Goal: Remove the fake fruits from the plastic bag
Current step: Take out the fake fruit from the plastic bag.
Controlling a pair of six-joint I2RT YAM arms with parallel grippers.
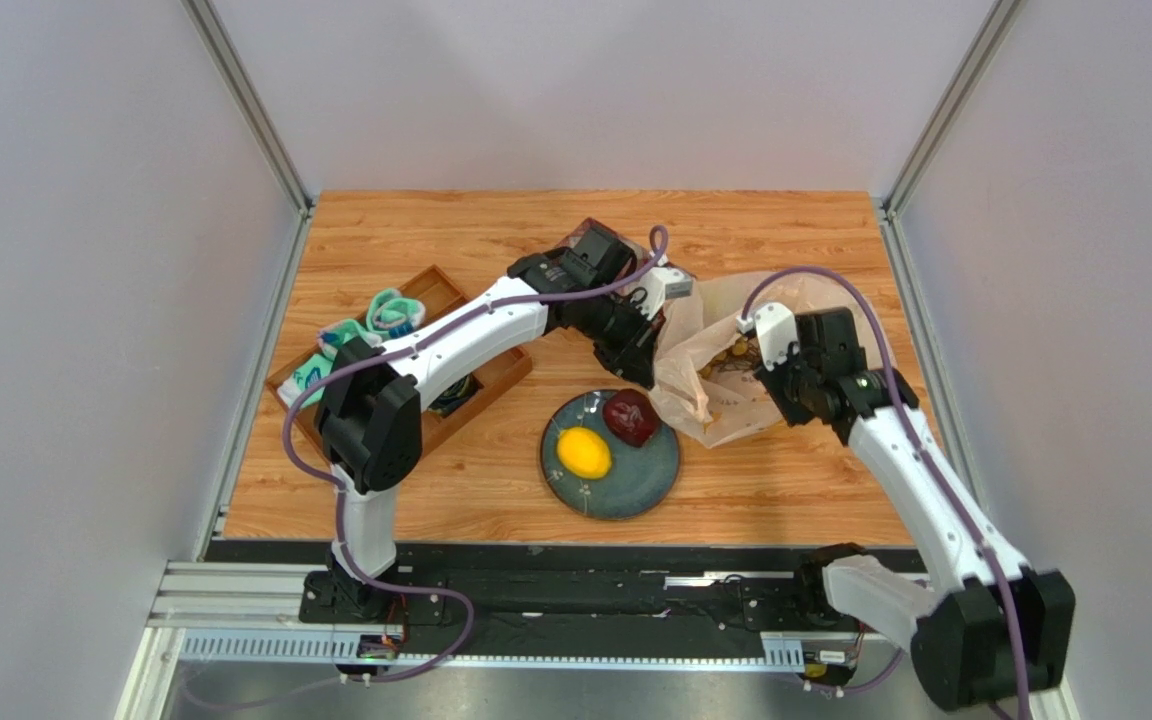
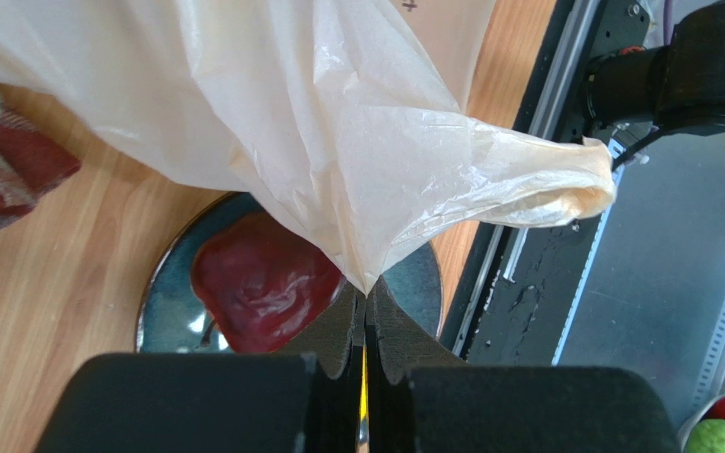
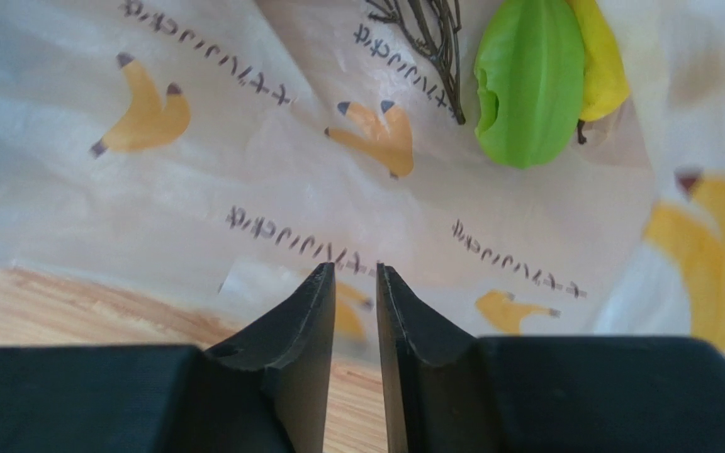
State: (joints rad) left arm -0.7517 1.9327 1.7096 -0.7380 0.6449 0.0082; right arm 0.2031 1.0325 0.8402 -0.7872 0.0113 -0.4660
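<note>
From above I see the plastic bag (image 1: 702, 402) just right of the plate (image 1: 657, 492), which carries the lemon (image 1: 584, 452) and the dark red fruit (image 1: 630, 417). My left wrist view shows the left gripper (image 2: 364, 307) clamped on a pinch of bag film. On the right wrist view, the right gripper (image 3: 355, 278) has its jaws nearly together with a thin slit between them, and I cannot tell if film is caught. A green piece (image 3: 527, 80) and a yellow piece (image 3: 605, 57) lie inside the bag.

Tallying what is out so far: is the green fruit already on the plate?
No, the plate holds only the lemon and the dark red fruit, while the green fruit lies inside the plastic bag.
</note>
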